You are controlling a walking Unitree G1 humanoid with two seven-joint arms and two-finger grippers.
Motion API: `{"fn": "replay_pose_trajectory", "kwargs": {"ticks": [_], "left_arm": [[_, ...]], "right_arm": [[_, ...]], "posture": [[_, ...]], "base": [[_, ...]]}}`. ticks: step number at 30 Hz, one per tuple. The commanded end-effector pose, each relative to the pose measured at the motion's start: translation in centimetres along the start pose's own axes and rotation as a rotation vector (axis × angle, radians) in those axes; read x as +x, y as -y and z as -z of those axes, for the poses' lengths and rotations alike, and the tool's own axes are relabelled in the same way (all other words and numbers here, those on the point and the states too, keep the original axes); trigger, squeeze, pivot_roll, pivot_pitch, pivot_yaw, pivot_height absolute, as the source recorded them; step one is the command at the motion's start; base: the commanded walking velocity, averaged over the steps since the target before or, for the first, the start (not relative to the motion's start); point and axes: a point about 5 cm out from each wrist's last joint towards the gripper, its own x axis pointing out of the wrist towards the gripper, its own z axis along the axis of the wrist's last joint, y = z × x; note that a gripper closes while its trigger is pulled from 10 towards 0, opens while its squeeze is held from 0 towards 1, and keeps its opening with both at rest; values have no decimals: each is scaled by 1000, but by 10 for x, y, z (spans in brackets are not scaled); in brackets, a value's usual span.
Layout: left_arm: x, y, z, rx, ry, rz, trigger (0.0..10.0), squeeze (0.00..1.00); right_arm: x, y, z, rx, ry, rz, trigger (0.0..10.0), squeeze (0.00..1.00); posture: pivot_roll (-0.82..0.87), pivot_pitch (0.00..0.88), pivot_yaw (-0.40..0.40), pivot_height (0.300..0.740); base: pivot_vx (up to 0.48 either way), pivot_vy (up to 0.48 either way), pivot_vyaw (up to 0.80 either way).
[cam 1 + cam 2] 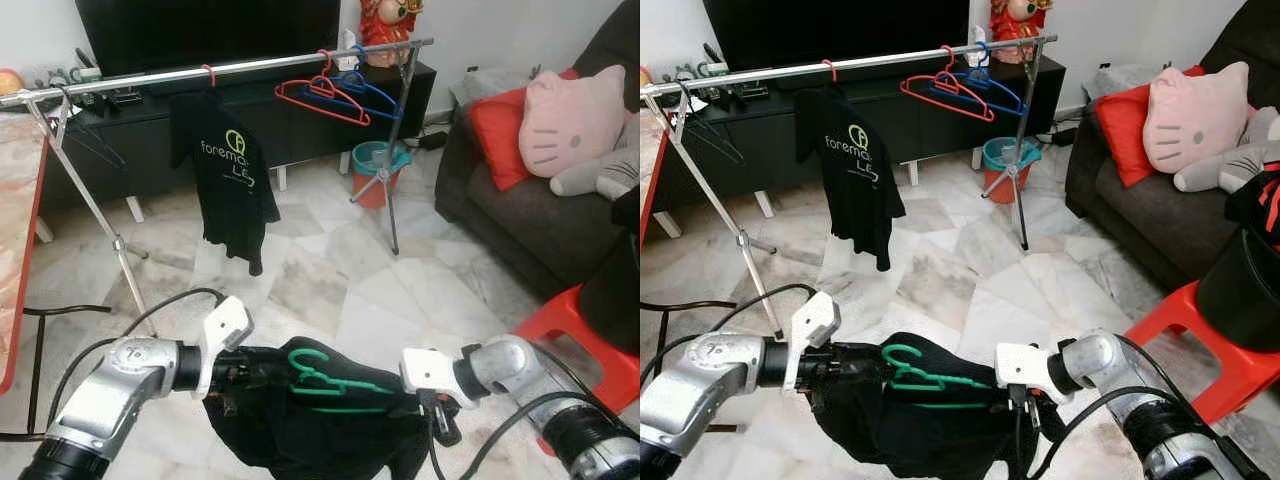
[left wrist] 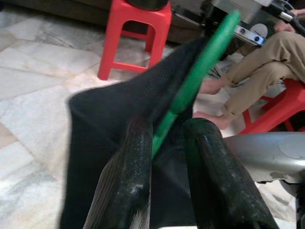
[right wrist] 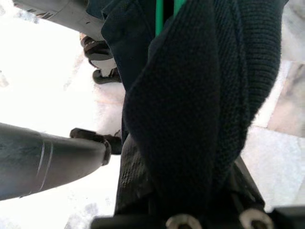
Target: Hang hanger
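A green hanger [image 1: 325, 380] lies flat inside a black garment [image 1: 300, 430] that I hold low over the floor between both arms. My left gripper [image 1: 262, 378] is open at the hanger's left end; in the left wrist view the green bar [image 2: 190, 81] runs out from between the two fingers [image 2: 128, 181]. My right gripper [image 1: 425, 400] is shut on the garment at the hanger's right end, with bunched black fabric [image 3: 190, 109] draped over it. Ahead stands the metal clothes rail [image 1: 250, 66].
On the rail hang a black T-shirt [image 1: 230, 180] and bare red [image 1: 320, 100] and blue hangers [image 1: 375, 95]. The rail's legs [image 1: 110, 235] stand on marble floor. A sofa [image 1: 530, 220] and red stool [image 1: 580, 330] are right, a table edge [image 1: 15, 250] left. A seated person's legs [image 2: 257, 62] are close by.
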Motion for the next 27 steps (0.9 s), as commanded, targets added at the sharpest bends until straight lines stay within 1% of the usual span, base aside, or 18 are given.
{"fn": "replay_pose_trajectory", "kwargs": {"ticks": [1,6,7,13,14,15,16,17,25,27], "left_arm": [[4,2,-6,16,-1,18,10000,0],[8,4,-7,10,8,43,10000,0],[9,4,-7,7,8,46,10000,1000],[13,3,-7,7,9,32,10000,1000],[13,2,-7,14,11,18,10000,906],[14,1,-8,21,9,11,10000,627],[14,0,-8,26,8,6,10000,627],[16,-2,-7,29,1,-8,10000,0],[20,-11,-10,34,26,-78,10000,0],[20,-11,-11,33,29,-78,10000,0]], "right_arm": [[-1,8,-10,-33,23,33,0,0],[3,10,-14,-40,32,41,0,0],[4,10,-15,-41,34,40,0,0],[5,11,-17,-43,44,37,0,0],[5,11,-17,-44,43,36,0,0],[5,11,-17,-44,43,35,0,0],[5,11,-17,-44,43,34,0,0],[5,11,-17,-45,45,31,0,0],[5,11,-21,-50,58,15,0,0],[5,11,-20,-50,58,16,0,0]], "posture": [[85,0,-66,740],[86,0,-67,740],[86,0,-67,740],[86,0,-69,740],[86,0,-70,740],[86,0,-70,740],[86,0,-70,740],[86,0,-70,740],[83,0,-70,740],[83,0,-71,740]], "base": [[0,0,0],[0,0,0],[0,0,0],[0,0,0],[0,0,0],[0,0,0],[0,0,0],[0,0,0],[0,0,0],[0,0,0]]}}
